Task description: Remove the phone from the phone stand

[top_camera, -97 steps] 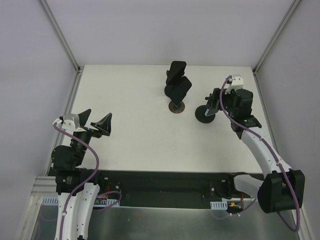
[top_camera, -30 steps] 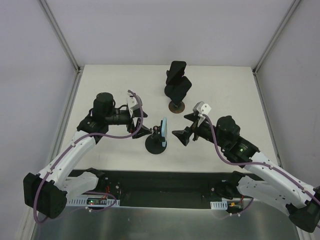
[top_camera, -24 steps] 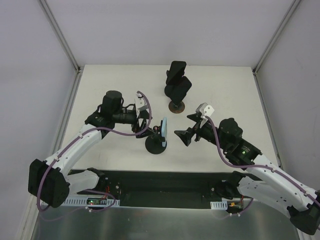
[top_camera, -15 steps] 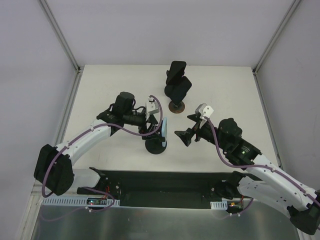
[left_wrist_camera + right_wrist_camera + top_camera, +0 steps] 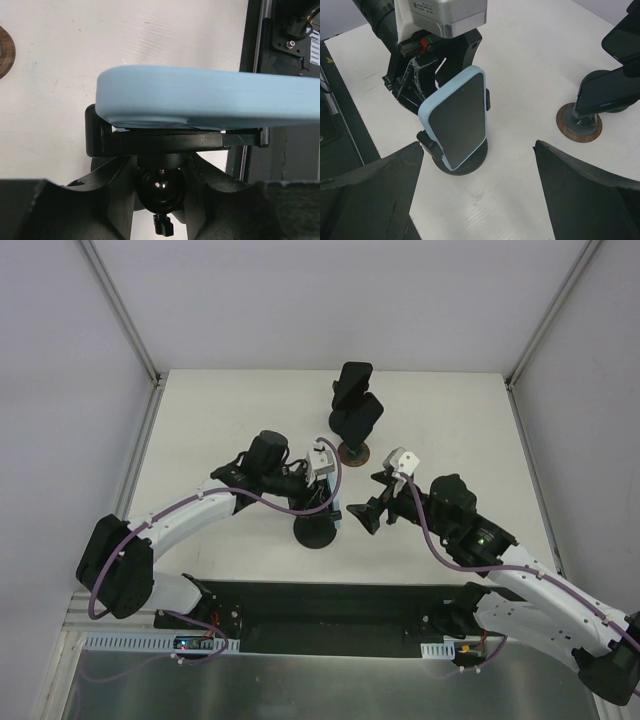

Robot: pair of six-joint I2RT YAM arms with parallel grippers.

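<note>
White table (image 5: 220,420) inside pale grey walls (image 5: 300,300), seen from above and from both wrists; the left arm (image 5: 190,515) reaches in from the near left corner toward the middle of the near edge; the left gripper (image 5: 318,496) sits behind the phone stand (image 5: 316,533), and its wrist view shows its fingers (image 5: 112,187) on either side of the ball joint under the cradle, drawn in close; whether they already pinch the joint cannot be told from these views.

The phone (image 5: 457,120), in a light-blue case, is seated in the cradle, with the stand's round foot on the table close to the near edge; its long axis runs up and down, leaning back toward the left gripper, and its dark screen faces the right arm.

A second stand (image 5: 352,452) with a brown foot, carrying dark handsets, stands well apart toward the far edge and plays no part.

The right gripper (image 5: 368,497) hovers just beside the phone on its screen side, jaws spread wide and holding nothing; in its wrist view the two fingers frame the phone, one on each side of the short width, with the phone ahead of them and not yet between them.

Judged from this, the right arm is the one placed to take the phone; its jaws line up across the narrow width, so the lift would have to follow the phone's tilted long axis, up and out of the cradle, while the left gripper steadies the stand; a pull straight back toward the right arm could drag or tip the stand.
</note>
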